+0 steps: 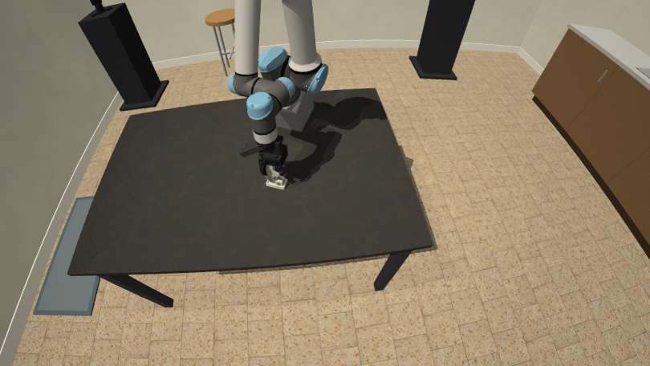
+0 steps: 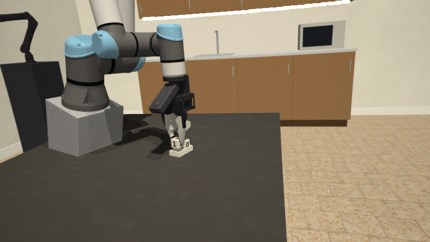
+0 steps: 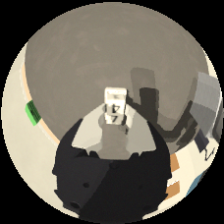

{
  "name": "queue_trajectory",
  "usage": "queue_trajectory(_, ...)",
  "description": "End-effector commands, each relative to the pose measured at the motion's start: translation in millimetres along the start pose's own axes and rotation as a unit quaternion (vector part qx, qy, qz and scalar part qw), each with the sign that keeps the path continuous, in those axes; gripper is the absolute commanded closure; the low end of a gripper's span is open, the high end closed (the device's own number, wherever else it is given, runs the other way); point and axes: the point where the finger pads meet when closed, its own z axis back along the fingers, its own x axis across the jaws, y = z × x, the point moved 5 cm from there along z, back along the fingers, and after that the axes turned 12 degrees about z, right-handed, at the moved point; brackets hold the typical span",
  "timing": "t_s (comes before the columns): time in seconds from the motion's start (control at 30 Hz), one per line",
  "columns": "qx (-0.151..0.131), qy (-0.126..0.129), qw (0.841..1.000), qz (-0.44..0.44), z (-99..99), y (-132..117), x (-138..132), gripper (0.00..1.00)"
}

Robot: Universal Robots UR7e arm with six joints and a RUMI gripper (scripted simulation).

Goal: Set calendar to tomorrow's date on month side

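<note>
A small white calendar tray stands near the middle of the dark table and also shows in the top view. Two white digit cubes are in it. The left cube shows "1" toward the exterior camera and the right cube shows "0". My gripper points straight down over the tray and is shut on the left cube. In the wrist view the held cube sits between the fingertips with a "4" on top. I cannot tell whether it rests flat in the tray. The month's name is not readable.
The arm's grey block pedestal stands on the table behind and to the left of the tray. The table's right edge drops to a tiled floor. Kitchen cabinets line the back wall.
</note>
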Motion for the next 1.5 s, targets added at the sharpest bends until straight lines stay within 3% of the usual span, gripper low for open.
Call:
queue_trajectory(0.0, 0.0, 0.001, 1.0, 0.0, -3.6, 0.1, -0.4, 0.9)
queue_trajectory(1.47, 0.0, 0.001, 1.0, 0.0, -7.4, 0.1, -0.4, 0.9)
